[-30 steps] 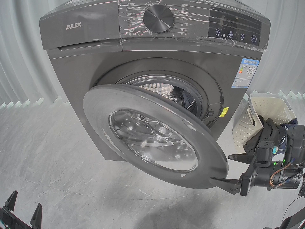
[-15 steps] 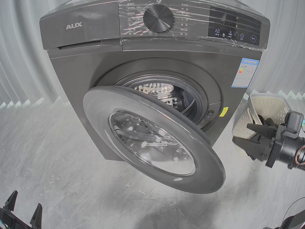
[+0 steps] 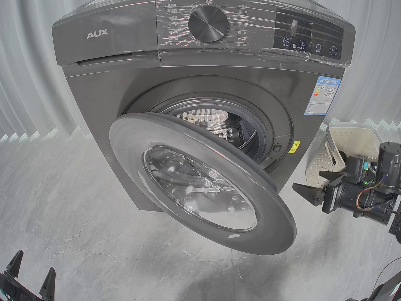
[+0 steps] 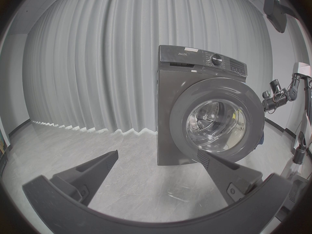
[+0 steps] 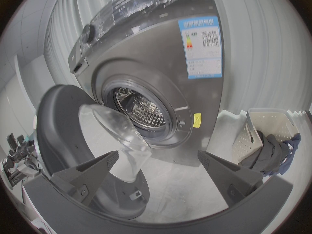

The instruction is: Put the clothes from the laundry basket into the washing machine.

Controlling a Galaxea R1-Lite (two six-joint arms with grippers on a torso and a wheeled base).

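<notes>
Clothes: dark grey and navy garments lay bunched in the laundry basket, part of the heap draped over its front rim. In the head view the pale perforated basket stood at the right edge of the frame, on the floor just beside the washing machine, and the garments were mostly hidden behind the right arm. Right gripper hung at mid-right of the frame, in front of the basket and apart from it, fingers spread and pointing toward the machine, with nothing between them. The washing machine filled the centre of the frame. Its round door stood swung open toward the camera, lower rim near the right gripper but not touching it. The drum was exposed behind the door's top edge, and I could see no garment inside. Left gripper sat in the lower left corner of the frame, well apart from machine and basket, fingers likewise spread and holding nothing. Further noted: dial at top centre under plastic film, dark control panel to its right, energy label on the upper right of the front, and pleated curtain behind.
</notes>
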